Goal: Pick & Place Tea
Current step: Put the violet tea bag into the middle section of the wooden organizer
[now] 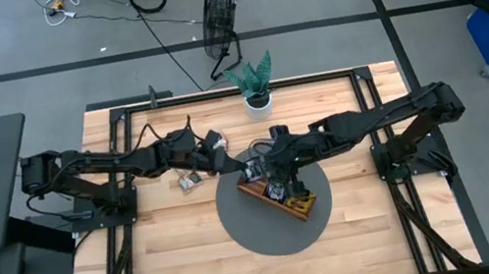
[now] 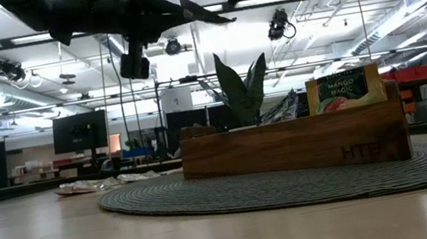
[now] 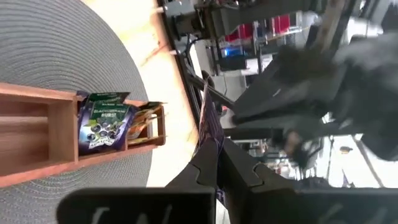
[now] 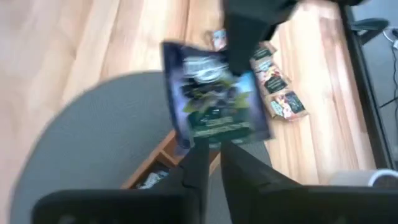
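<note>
Right now the left hand is pinching a dark navy square tea sachet [image 4: 214,102] by its edge, holding it above the long brown wooden compartment tray [image 1: 278,200] on the round grey woven mat [image 1: 278,237]. I judge this the placing step: the next move calls for lining the sachet up over a free compartment and lowering it in upright before letting go.

The left hand [image 1: 227,165] hovers just beside the tray's near end, fingers pressed close together with a dark sliver between them; that is the sachet, seen edge-on.

At one end of the tray stand a navy sachet [image 3: 102,121] and a yellow-orange one [image 2: 345,89]; neighbouring compartments look bare. Several loose sachets [image 1: 190,181] lie on the pale wooden surface [image 1: 175,258] beside the mat.
</note>
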Available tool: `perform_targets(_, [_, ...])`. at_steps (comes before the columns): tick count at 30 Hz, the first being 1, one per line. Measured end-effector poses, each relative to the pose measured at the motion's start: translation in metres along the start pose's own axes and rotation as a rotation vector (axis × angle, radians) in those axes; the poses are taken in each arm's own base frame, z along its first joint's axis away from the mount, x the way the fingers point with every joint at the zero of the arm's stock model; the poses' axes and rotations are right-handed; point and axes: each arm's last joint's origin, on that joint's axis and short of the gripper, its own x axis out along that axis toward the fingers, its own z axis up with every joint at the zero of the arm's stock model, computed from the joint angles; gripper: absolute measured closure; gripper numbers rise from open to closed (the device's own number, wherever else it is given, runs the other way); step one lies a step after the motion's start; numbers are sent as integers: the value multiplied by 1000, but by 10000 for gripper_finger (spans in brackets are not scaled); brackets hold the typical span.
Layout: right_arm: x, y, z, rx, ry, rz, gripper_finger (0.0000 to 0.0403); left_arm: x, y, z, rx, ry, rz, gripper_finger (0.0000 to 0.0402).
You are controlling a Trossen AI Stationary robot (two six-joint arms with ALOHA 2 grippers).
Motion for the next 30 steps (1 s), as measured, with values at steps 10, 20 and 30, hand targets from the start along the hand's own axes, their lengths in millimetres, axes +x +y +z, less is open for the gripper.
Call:
perform_targets(10, [-43, -21, 0, 386, -117, -20, 264, -1, -9, 3, 335, -51, -81, 396])
perform_targets(20, [-75, -41, 3, 680, -278, 66, 220, -4, -27, 7, 543, -164, -230, 397])
perform_targets(30, [-65, -44, 8, 775, -283, 148, 222, -11, -38, 9, 641, -218, -303, 397])
